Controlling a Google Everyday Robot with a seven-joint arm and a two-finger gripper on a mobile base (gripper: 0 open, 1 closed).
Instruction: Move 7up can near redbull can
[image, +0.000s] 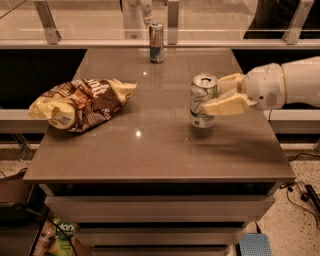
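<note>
**Dented soda can pinched at the table's right side, slim can far off at the back edge**

The short, dented, white-and-green aluminium 7up can (202, 100) is at the right half of the grey-brown table (165, 150), well apart from the tall, slim, blue-and-silver redbull can (156, 42) at the middle of the far edge. The cream two-finger gripper (216, 95) reaches in from the right. One finger lies behind the can's upper part and the other crosses its front, so the claw appears to be pinching the can across its body. Whether the base is on the table or just off it cannot be told.

The can is probably light and thin-walled. Its opened top and dented side suggest it is empty or nearly so, and a hard squeeze would likely crumple it further. The painted metal looks smooth and could slip or twist in a loose pinch. A hold at mid-height across the round body, as here, seems the soundest, since it keeps clear of the rim and the dent.

Little writing can be read. The 7up can shows green strokes and a green band low down, but no whole word. The redbull can shows only colour blocks. The crumpled brown-and-yellow snack bag (80, 102) on the left carries large white lettering, broken up by its folds.
</note>
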